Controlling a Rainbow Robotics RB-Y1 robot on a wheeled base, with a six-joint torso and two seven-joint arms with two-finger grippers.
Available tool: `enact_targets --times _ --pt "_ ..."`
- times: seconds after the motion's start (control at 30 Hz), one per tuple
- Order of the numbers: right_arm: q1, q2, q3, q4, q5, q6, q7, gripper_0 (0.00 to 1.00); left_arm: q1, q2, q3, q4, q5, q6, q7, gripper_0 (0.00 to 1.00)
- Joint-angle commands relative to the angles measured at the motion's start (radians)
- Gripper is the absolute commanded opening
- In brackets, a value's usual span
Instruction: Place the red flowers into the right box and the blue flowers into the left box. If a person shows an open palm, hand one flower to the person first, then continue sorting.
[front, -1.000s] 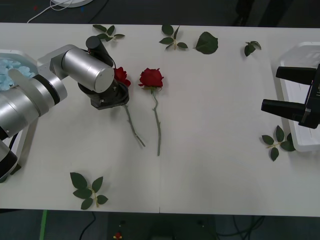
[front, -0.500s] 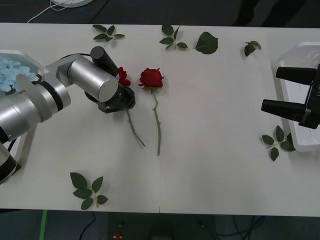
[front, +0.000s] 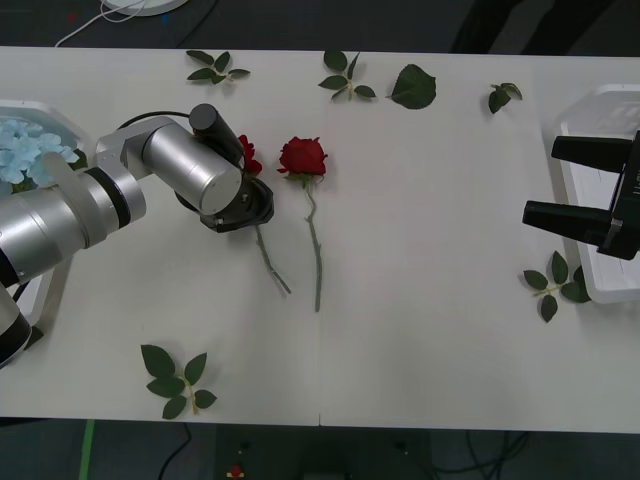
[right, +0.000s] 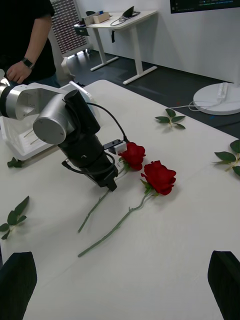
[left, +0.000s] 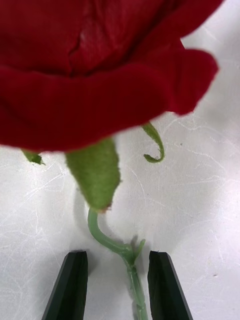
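Roses: two red roses lie on the white table (front: 420, 330), heads toward the far edge, stems trailing toward the robot.
Left rose (front: 249, 157): deep-red head half hidden behind the left arm in the front view; in the left wrist view its head is blurred, with green sepals and a curved grey-green stem below.
Right rose (front: 302, 157): just beside it, fully visible, with a long thin stem.
Left gripper (left: 116, 285): down at the table over the left rose's stem just under the head; black fingers apart, one on each side of the stem, whether they touch it cannot be told.
Right gripper (front: 565, 180): over the right box (front: 598, 105), black fingers spread wide, nothing between them.
Left box (front: 25, 108): at the table's left edge, cut off by the frame and partly covered by the arm; blue flowers (front: 22, 150) lie in it.
Leaves: loose green sprigs (front: 176, 380) scattered around the table.
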Motion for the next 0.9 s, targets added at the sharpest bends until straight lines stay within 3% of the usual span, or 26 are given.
enact_targets --times 0.03,0.3,0.37,0.4,0.9 --pt "0.019 -0.045 -0.009 -0.021 -0.018 -0.012 0.044 1.0 0.011 -0.026 -0.057 -0.006 -0.004 -0.011 0.053 0.32" --pt "0.019 -0.046 -0.009 -0.021 -0.018 -0.014 0.042 1.0 0.011 -0.026 -0.09 -0.005 -0.039 -0.011 0.051 0.29" --pt "0.019 -0.046 -0.01 -0.021 -0.018 -0.015 0.044 1.0 0.011 -0.027 -0.094 -0.006 -0.05 -0.011 0.05 0.14" --pt "0.019 -0.046 -0.009 -0.021 -0.018 -0.015 0.042 1.0 0.011 -0.027 -0.097 -0.005 -0.059 -0.011 0.047 0.0" --pt "0.019 -0.048 -0.009 -0.021 -0.018 -0.021 0.044 1.0 -0.015 -0.072 -0.106 0.038 -0.099 -0.011 0.05 0.0"
